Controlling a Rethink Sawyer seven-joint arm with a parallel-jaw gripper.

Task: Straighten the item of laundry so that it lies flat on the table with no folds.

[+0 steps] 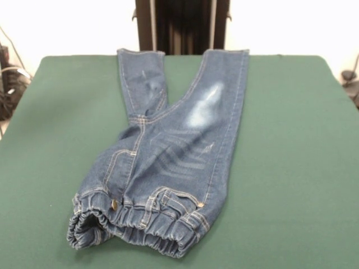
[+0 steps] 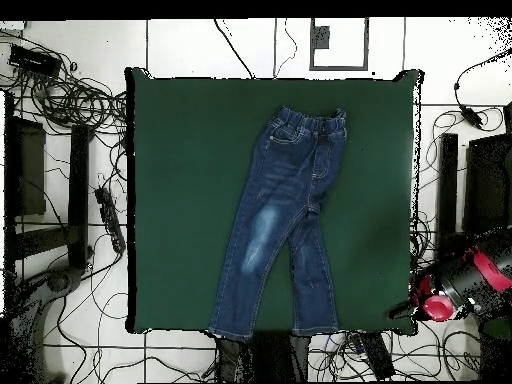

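Nearest the front camera sits the gathered waistband (image 1: 132, 221) of the jeans (image 1: 168, 151), and that is where the trouble is: the band bulges open at the corner beside the metal button (image 1: 114, 205), and the hip above it is lapped over the fly in a soft fold. Further back from the waistband, the leg with the faded thigh patch (image 1: 205, 105) runs long and fairly smooth, while the other leg looks twisted at the crotch. Both hems reach the far edge of the green table (image 1: 291, 168).

By the look of it, straightening is unfinished. The next move likely calls for a pinch at that rolled hip and a pull outward from the waistband.

Overhead, the red and black arm (image 2: 462, 282) is parked off the table's edge, well apart from the jeans. Whether its claw is apart or together cannot be told.
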